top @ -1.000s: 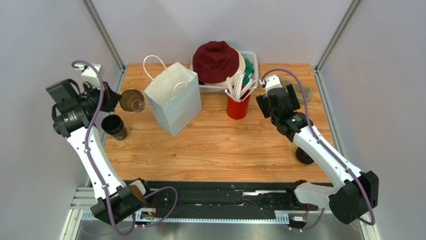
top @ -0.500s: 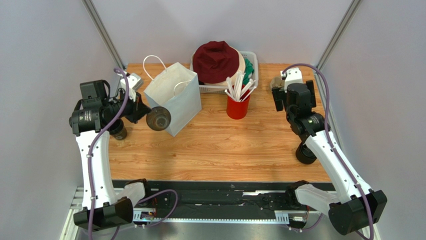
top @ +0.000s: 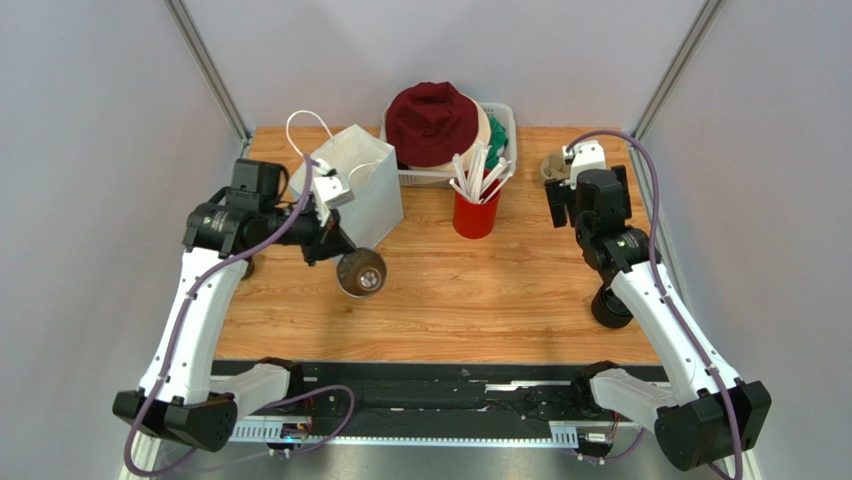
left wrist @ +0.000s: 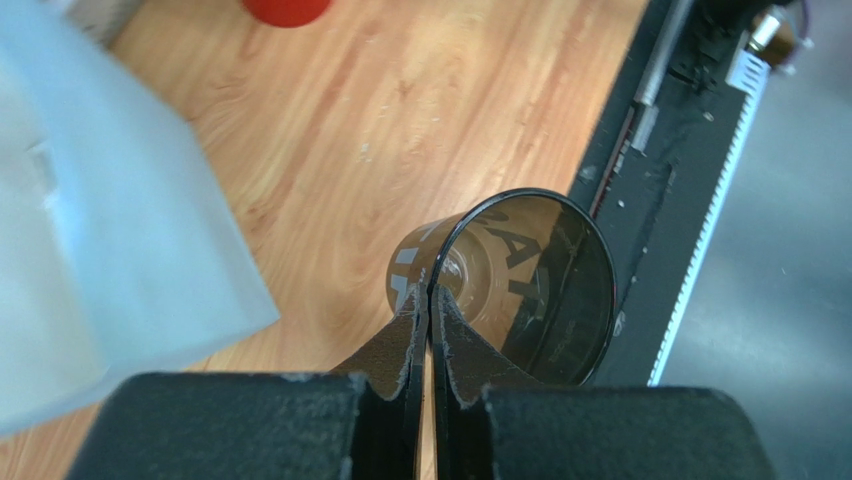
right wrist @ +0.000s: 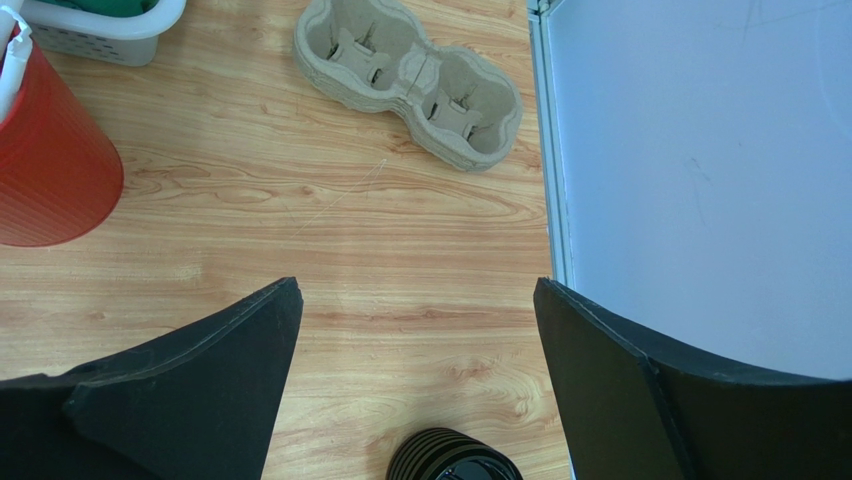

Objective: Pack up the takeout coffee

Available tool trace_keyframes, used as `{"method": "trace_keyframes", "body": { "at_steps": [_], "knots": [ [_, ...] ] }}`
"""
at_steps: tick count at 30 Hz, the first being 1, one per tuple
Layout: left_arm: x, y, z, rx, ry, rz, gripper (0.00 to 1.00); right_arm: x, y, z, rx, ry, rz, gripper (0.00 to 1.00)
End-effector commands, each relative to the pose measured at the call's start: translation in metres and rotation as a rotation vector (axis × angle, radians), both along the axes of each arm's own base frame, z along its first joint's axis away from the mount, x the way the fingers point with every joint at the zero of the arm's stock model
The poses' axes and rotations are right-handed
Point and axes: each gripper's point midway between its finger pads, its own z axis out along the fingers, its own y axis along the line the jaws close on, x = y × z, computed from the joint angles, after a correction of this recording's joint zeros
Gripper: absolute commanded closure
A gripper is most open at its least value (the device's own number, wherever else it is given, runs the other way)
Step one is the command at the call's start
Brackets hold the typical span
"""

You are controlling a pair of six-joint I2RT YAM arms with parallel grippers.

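Left gripper [left wrist: 430, 296]: fingers pressed nearly together, pinching the thin rim of the takeout coffee [left wrist: 530, 290], one finger inside the mouth and one outside. It is a small translucent dark-brown disposable cup with a black rim and white lettering on the wall. No lid on it. The cup hangs tilted from the fingers, its open mouth turned up toward the overhead camera and its brownish inside showing.

Landmark: white paper bag with cord handles [top: 375, 190], upright and open at the back left of the wooden table [top: 480, 300].
- The cup sits on the bag's near side, just off its near right corner, not touching it and outside it.
- Left arm reaches across the front of the bag, covering its lower left part.
- Red ribbed cup full of white straws [top: 476, 215]: right of the bag, near it.
- White plastic basket [top: 506, 118] with a maroon bucket hat [top: 432, 120] on top: behind and right of the bag.

Right gripper [right wrist: 417, 290]: fingers spread wide, nothing between them, over bare wood far right of the bag. A brown pulp two-cup carrier [right wrist: 410, 75] lies flat beyond it; a black round ribbed item [right wrist: 450, 460] sits on its near side.
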Motion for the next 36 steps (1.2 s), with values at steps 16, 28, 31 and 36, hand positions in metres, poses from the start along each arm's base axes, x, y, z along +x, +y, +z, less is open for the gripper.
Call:
{"method": "trace_keyframes", "body": {
  "at_steps": [16, 28, 31, 36],
  "knots": [
    [0.052, -0.160, -0.076, 0.011, 0.140, -0.322, 0.95, 0.000, -0.033, 0.006, 0.059, -0.042, -0.114, 0.07],
    [0.084, -0.224, -0.128, 0.010, 0.220, -0.337, 0.96, 0.004, -0.036, -0.001, 0.038, -0.022, -0.123, 0.07],
    [0.088, -0.232, -0.141, 0.023, 0.228, -0.340, 0.95, 0.005, -0.036, -0.003, 0.035, -0.019, -0.124, 0.07],
    [0.096, -0.240, -0.163, 0.034, 0.259, -0.334, 0.95, 0.006, -0.036, -0.005, 0.030, -0.012, -0.121, 0.08]
  ]
}}
